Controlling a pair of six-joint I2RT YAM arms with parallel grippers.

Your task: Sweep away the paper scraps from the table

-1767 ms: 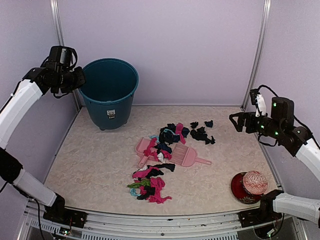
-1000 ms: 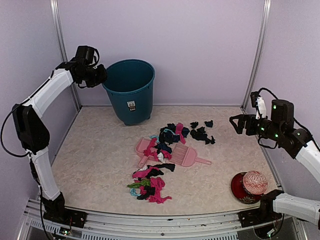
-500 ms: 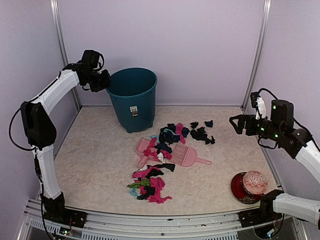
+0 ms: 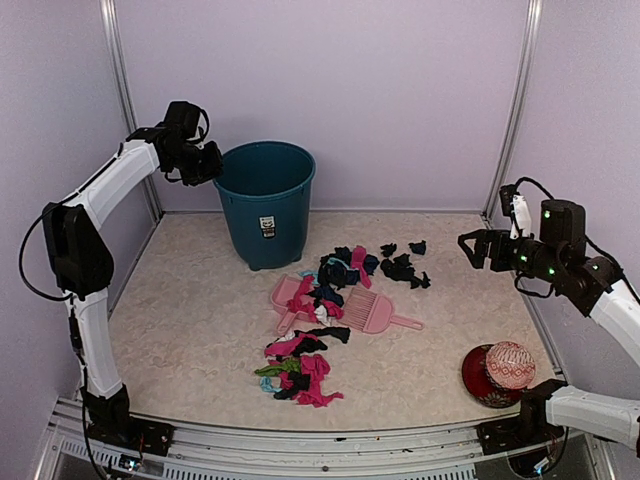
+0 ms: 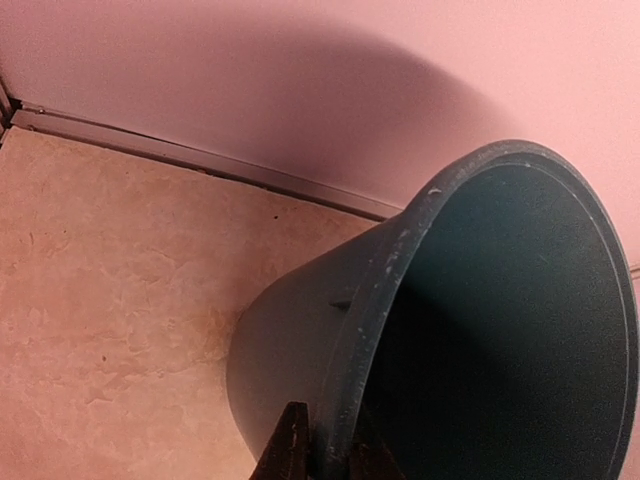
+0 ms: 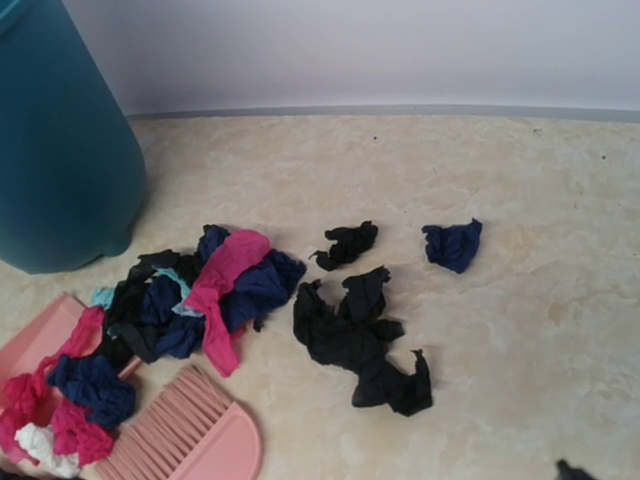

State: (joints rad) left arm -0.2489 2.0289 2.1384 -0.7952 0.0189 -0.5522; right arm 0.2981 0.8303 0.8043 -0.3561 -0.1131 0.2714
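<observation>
left end effector (image 4: 214, 165) on one bin (image 4: 266, 208)

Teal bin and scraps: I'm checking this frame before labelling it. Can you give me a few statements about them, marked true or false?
1. The left gripper grips the rim of the teal bin. True.
2. The pink brush lies inside the bin. False: it lies on the table, beside the dustpan.
3. The right gripper is open and holds nothing. True.
4. All the paper scraps are in the dustpan. False: a few lie on it, most are loose on the table.
</observation>
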